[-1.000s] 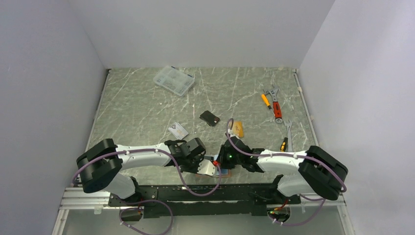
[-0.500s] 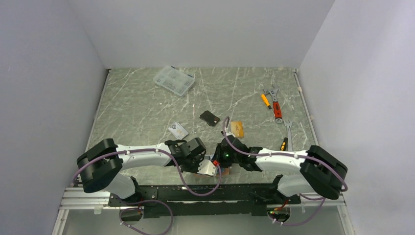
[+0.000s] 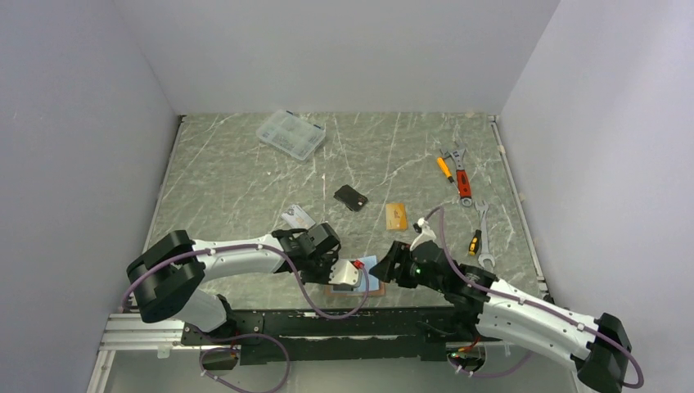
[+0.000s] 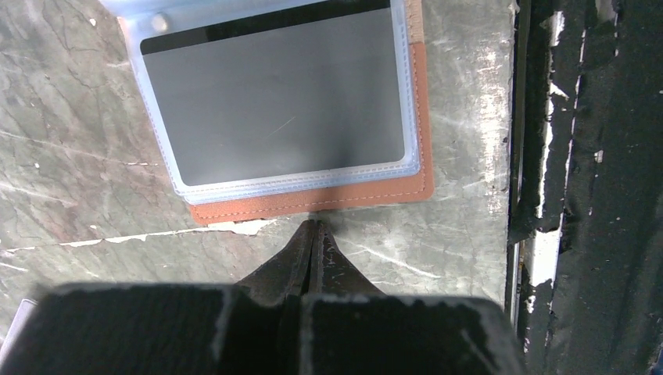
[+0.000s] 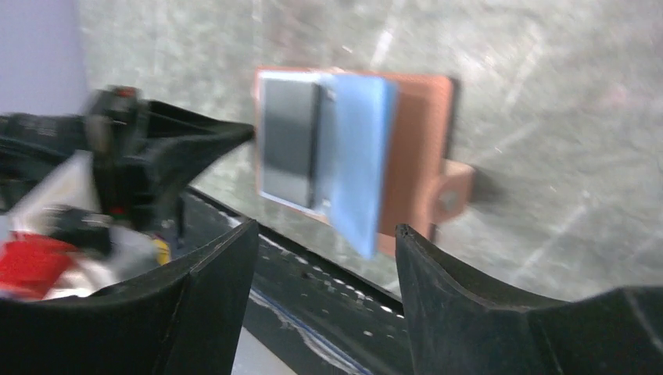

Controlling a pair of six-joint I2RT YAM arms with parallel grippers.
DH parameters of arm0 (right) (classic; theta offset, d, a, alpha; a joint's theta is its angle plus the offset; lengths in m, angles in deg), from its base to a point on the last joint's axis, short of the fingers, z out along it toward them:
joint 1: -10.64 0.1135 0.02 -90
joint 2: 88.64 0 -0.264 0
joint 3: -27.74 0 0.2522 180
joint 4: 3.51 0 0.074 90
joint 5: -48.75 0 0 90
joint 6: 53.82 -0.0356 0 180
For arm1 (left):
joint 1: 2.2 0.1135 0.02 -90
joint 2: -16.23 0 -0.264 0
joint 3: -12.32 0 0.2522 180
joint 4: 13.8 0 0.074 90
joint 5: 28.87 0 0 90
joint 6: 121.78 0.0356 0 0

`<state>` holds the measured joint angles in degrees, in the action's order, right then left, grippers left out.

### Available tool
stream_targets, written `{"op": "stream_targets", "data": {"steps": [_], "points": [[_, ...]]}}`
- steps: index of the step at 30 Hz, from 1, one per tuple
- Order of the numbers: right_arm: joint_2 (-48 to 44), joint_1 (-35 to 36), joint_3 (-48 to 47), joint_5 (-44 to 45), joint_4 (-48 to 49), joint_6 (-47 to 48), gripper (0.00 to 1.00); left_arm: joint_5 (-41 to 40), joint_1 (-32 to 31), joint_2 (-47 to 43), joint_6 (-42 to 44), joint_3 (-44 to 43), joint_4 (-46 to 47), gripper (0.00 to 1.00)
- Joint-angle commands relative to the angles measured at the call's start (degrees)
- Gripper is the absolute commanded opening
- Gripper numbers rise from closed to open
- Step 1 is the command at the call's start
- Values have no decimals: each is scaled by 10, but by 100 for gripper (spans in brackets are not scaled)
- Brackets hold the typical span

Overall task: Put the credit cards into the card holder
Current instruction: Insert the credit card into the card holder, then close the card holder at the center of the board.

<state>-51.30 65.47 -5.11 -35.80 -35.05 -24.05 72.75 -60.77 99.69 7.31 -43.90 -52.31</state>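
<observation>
Currently the card holder lies open on the worktop at the lower middle of the overhead view. A grey card is tucked in its clear sleeve. The left gripper has its jaws pressed together, tips at the holder's brown edge. The right gripper hangs over the holder, jaws wide, nothing between them. A black card, an orange-gold card and a pale card lie loose nearer the centre.
</observation>
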Motion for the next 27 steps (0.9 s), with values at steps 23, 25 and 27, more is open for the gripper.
{"op": "stream_targets", "data": {"steps": [23, 25, 27], "points": [[0, -1, 151, -56, 249, -70, 54, 41, -8, 55, -1, -44, -8, 0], [0, -1, 148, -41, 249, -67, 54, 39, -8, 53, -1, -45, -10, 0], [24, -2, 140, -35, 248, -65, 53, 41, -8, 51, -2, -47, -12, 0]]}}
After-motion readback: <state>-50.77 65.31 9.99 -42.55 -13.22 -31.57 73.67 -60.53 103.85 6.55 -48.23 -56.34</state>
